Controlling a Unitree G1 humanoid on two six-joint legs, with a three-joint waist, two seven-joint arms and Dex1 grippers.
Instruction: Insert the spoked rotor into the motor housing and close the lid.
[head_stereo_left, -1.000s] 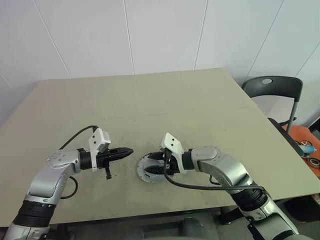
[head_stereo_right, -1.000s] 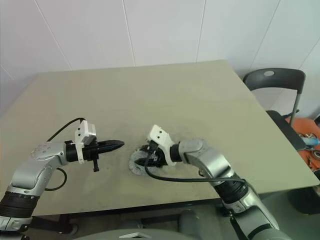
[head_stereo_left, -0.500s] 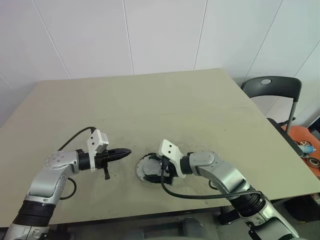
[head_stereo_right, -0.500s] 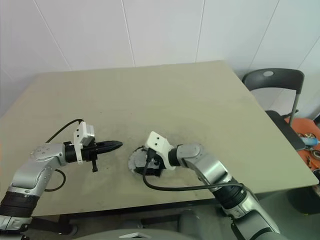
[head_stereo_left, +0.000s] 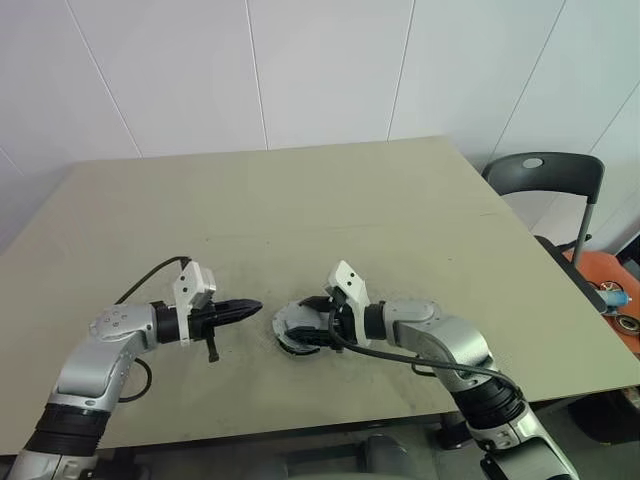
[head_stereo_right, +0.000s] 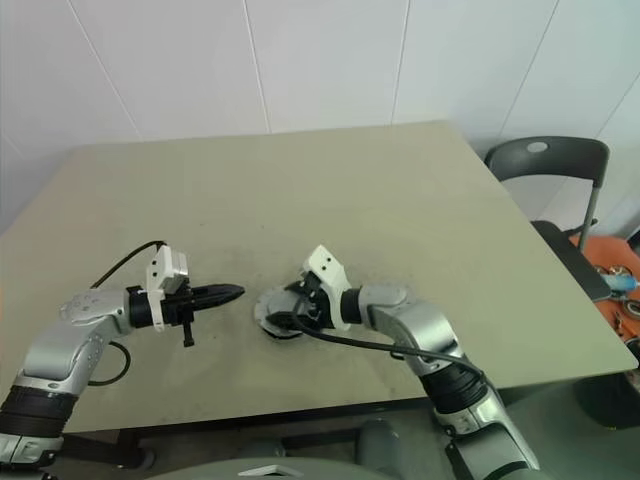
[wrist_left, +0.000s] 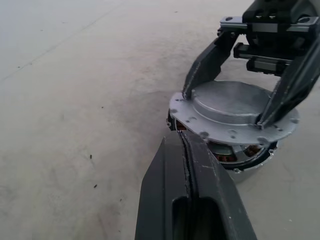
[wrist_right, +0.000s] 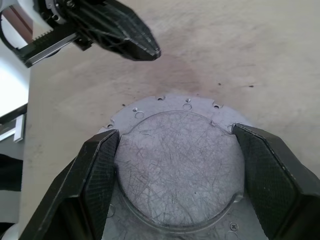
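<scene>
Left wrist view: one lid (wrist_left: 234, 112) pinched by right gripper (wrist_left: 235, 102) jaws over one spoked rotor (wrist_left: 240, 152); left gripper (head_stereo_left: 252, 306) jaws pressed together.

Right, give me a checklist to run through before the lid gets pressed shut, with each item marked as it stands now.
1. Right pincer straddles the raised centre of the grey metal lid with the holed flange, one finger on each side: ok.
2. Lid sits over the copper-wound spoked rotor: ok.
3. Lid seated flush all round: not ok; windings and a dark ring show in a gap under the flange.
4. Rotor fully down in the shiny silver motor housing: cannot tell; just a sliver of the housing rim shows.
5. Left pincer shut and off the stack: ok; its tip is beside it, apart.
6. Beige table bare around the stack: ok.
</scene>
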